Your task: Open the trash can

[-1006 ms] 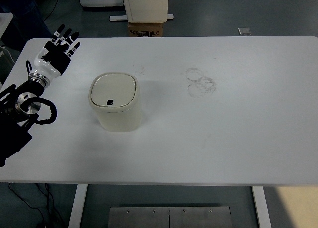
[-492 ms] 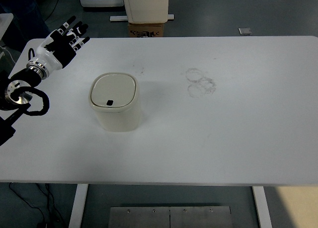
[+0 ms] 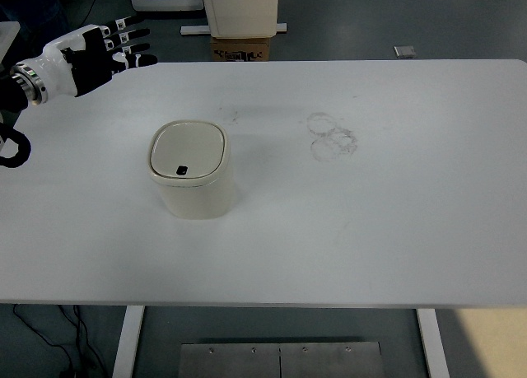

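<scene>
Probably light and stiff, cream rounded-square plastic trash can (image 3: 193,180) mid-left on white surface (image 3: 387,205), lid shut, best pressed at dark front tab (image 3: 182,170); left hand (image 3: 97,50) spread, empty, well apart.

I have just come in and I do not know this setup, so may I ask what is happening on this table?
A humanoid robot is meant to open the small cream trash can standing on the white table. Its lid is closed and nothing touches it. The left hand is raised over the table's far left corner, fingers spread and holding nothing, well apart from the can. The right arm is not in view. Some faint ring marks show on the tabletop to the right of the can.
</scene>
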